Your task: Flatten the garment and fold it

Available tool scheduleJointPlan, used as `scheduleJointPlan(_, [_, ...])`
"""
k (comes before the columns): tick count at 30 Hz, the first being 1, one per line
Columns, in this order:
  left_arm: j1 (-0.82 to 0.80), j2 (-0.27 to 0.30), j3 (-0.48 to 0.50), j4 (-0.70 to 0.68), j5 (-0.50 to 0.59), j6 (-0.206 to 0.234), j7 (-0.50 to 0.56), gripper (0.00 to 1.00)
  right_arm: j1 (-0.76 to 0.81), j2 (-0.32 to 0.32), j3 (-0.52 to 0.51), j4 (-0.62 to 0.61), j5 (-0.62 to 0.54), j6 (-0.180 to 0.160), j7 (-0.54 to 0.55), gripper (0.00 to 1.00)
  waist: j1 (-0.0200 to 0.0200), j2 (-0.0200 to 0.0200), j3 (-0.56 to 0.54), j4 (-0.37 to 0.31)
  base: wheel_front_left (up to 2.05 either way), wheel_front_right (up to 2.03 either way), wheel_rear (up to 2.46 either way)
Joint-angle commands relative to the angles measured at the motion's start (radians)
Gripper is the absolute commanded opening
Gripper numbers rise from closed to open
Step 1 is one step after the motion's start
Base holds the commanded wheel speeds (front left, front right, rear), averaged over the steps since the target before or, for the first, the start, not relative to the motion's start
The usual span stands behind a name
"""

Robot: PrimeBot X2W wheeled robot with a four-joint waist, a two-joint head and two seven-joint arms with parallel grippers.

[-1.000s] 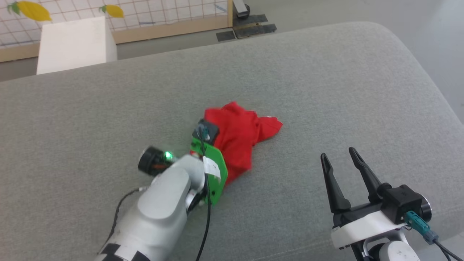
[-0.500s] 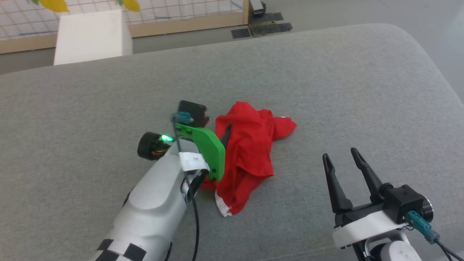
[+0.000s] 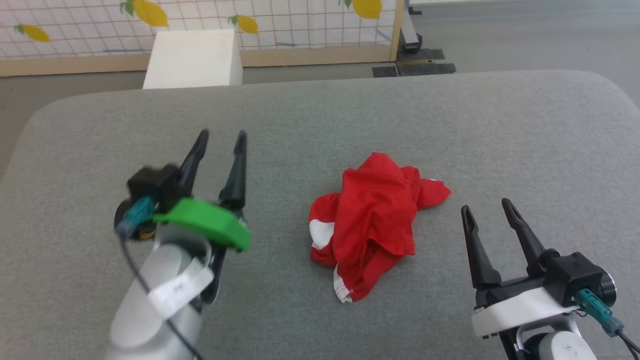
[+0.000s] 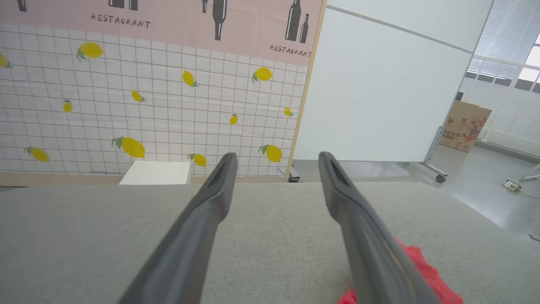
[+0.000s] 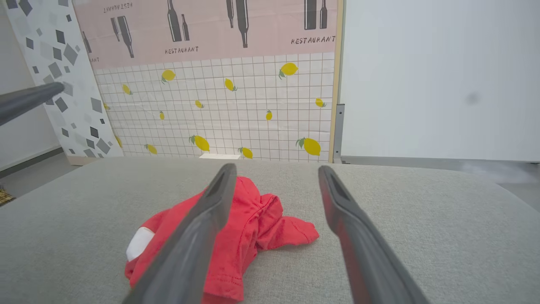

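The garment (image 3: pixel 372 225) is a crumpled red heap with white patches, lying free in the middle of the grey cushion (image 3: pixel 320 115). A red corner of the garment (image 4: pixel 426 274) shows beside my left finger, and the garment (image 5: pixel 249 228) lies just left of my right fingers. My left gripper (image 3: pixel 221 136) stands open to the left of the heap, raised above the cushion, with nothing between its fingers. Near the front right edge my right gripper (image 3: pixel 487 207) is open and empty too, apart from the cloth.
A white box (image 3: pixel 192 57) stands on the floor beyond the cushion's far edge, before a lemon-patterned tiled partition (image 3: pixel 250 20). The cushion's rounded corners fall away at far left and far right. A white panel (image 4: pixel 379 84) on a wheeled stand is behind.
My left gripper has let go of the garment, opened, and drawn back left and up. The garment dropped into a crumpled heap. The head camera has shifted. The right gripper has moved only a little.
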Motion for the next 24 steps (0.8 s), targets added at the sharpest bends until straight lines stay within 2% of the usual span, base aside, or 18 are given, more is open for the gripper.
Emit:
scheduleJointPlan(1, [0.065, 0.009, 0.027, -0.041, 0.02, -0.003, -0.003, 1.0, 0.012, 0.0, -0.001, -0.007, -0.007, -0.002, 0.005, 1.0, 0.0001, -0.0001, -0.015, 0.016, 0.0, 0.0, 0.0])
scheduleJointPlan(4, [0.164, 0.009, 0.08, -0.112, 0.053, -0.002, -0.003, 1.0, 0.018, 0.0, -0.003, -0.011, -0.005, -0.002, 0.007, 1.0, 0.0001, -0.0001, -0.02, 0.023, 0.0, 0.0, 0.0])
scheduleJointPlan(13, [0.381, -0.051, 0.212, -0.233, 0.131, -0.01, -0.004, 1.0, 0.038, 0.0, -0.016, -0.008, -0.001, -0.002, 0.011, 1.0, 0.0001, -0.0001, -0.027, 0.059, 0.0, 0.0, 0.0])
scheduleJointPlan(24, [0.411, -0.088, 0.266, -0.242, 0.18, -0.043, -0.004, 1.0, 0.03, 0.0, -0.007, 0.003, 0.001, -0.002, 0.016, 1.0, 0.0001, -0.0001, -0.017, 0.072, 0.0, 0.0, 0.0])
